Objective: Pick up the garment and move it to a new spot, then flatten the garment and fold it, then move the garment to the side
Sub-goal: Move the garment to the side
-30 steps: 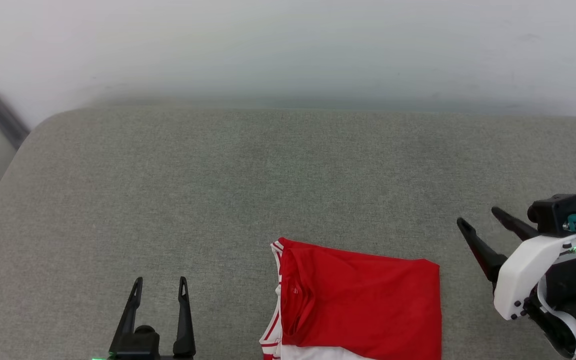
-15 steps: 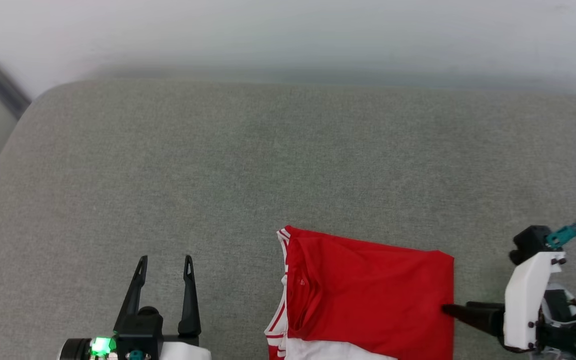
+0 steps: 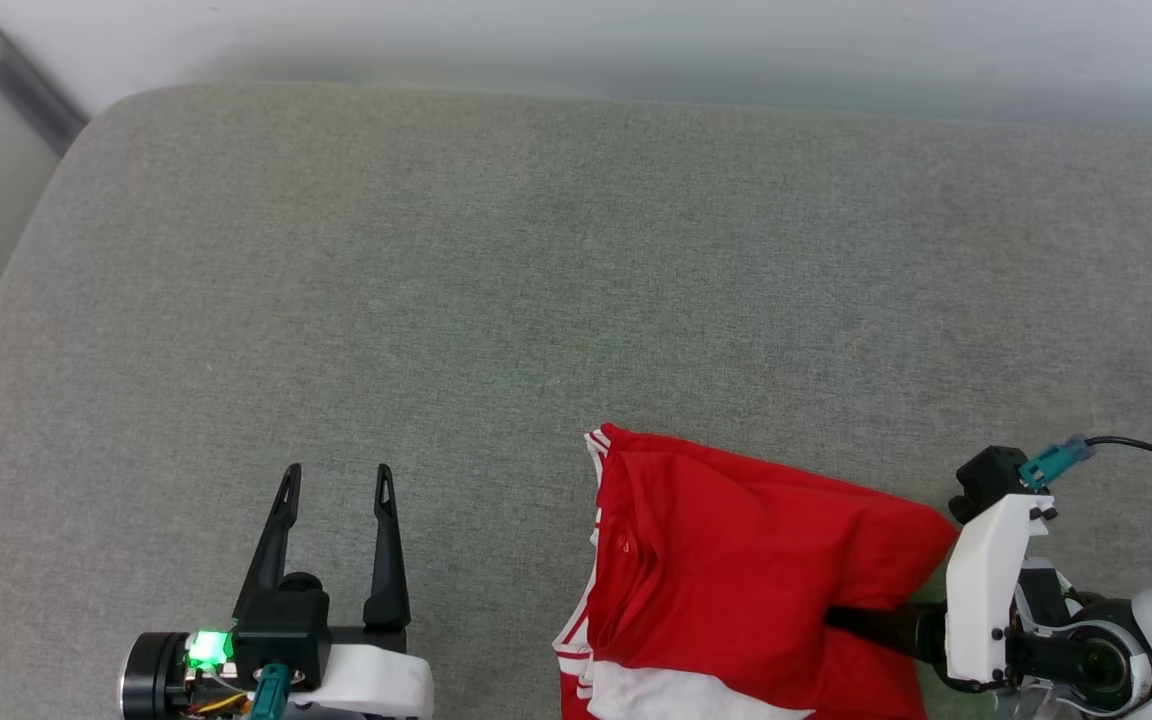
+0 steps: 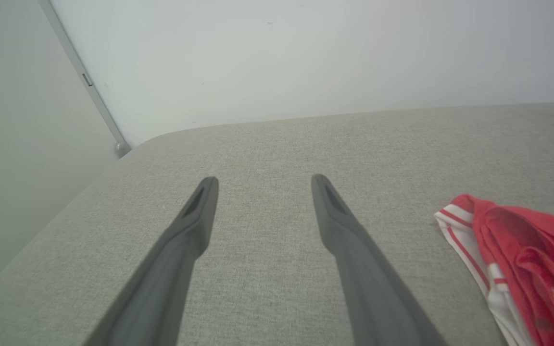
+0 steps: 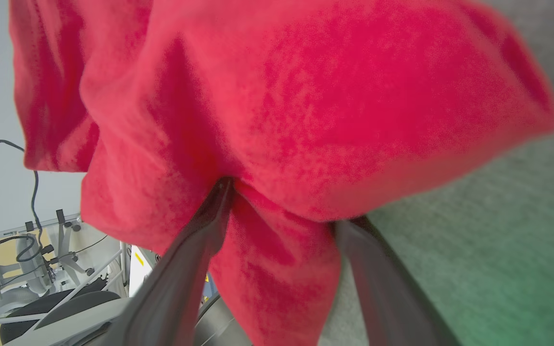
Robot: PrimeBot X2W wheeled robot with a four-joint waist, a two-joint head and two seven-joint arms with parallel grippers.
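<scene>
The garment point(image 3: 736, 560) is a folded bright red shirt with white panels and red-and-white striped trim, lying at the near right of the grey cushion point(image 3: 436, 250). My right gripper point(image 5: 286, 204) is open, its fingers pushed leftward into the garment's right edge. Red cloth point(image 5: 306, 96) bulges over and between the fingers and hides both tips. One dark finger point(image 3: 871, 627) shows at the cloth's edge in the head view. My left gripper point(image 3: 336, 472) is open and empty above bare cushion, left of the garment's striped trim point(image 4: 469, 250).
A pale wall runs along the cushion's far edge. A grey metal rail point(image 3: 21, 85) slants at the upper left, past the cushion's rounded left edge. Lab equipment and cables point(image 5: 27, 259) show behind the garment in the right wrist view.
The head camera has tipped and shifted. My right gripper has swung down and driven its fingers left into the garment's right edge, which now bulges upward. The left gripper stays open.
</scene>
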